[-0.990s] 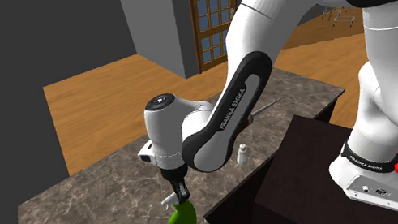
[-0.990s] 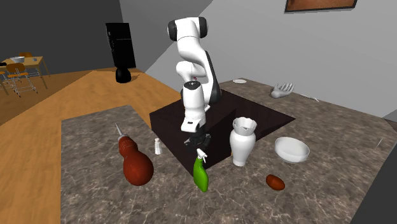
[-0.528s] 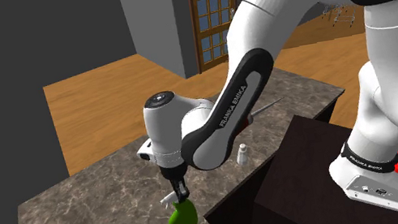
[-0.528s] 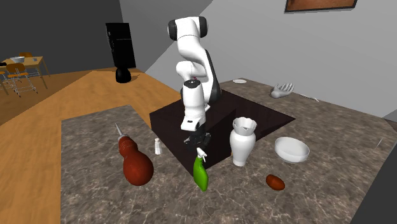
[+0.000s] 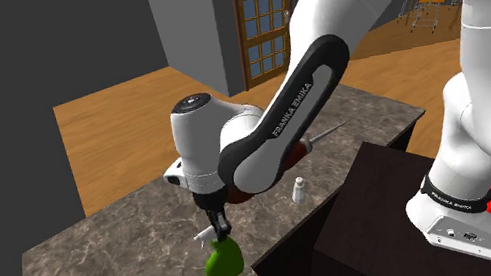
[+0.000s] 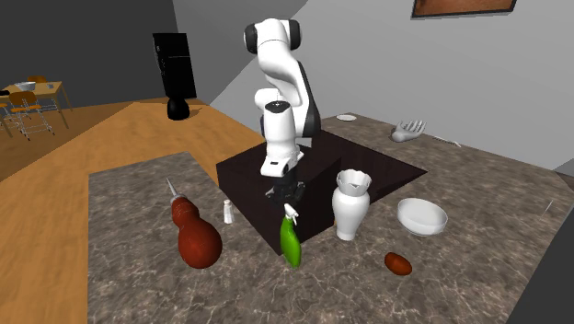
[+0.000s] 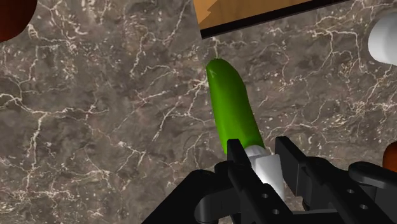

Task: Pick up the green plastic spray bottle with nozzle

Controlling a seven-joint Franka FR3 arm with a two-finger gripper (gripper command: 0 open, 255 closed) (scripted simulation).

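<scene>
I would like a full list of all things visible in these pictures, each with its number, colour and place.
spray bottle: one, green with white nozzle, over the counter, clasped by the gripper
gourd-shaped object: one, red-brown, on the counter, second exterior view's left
small bottle: one, white, beside the gourd-shaped object
vase: one, white, next to the stand
bowl: one, white, second exterior view's right of the vase
oval object: one, red-brown, on the counter near the bowl
counter: one, brown-grey marbled, around the stand
stand: one, dark, beside the vase
arm: one, white with dark joints
gripper: one, black, shut on the spray bottle
</scene>
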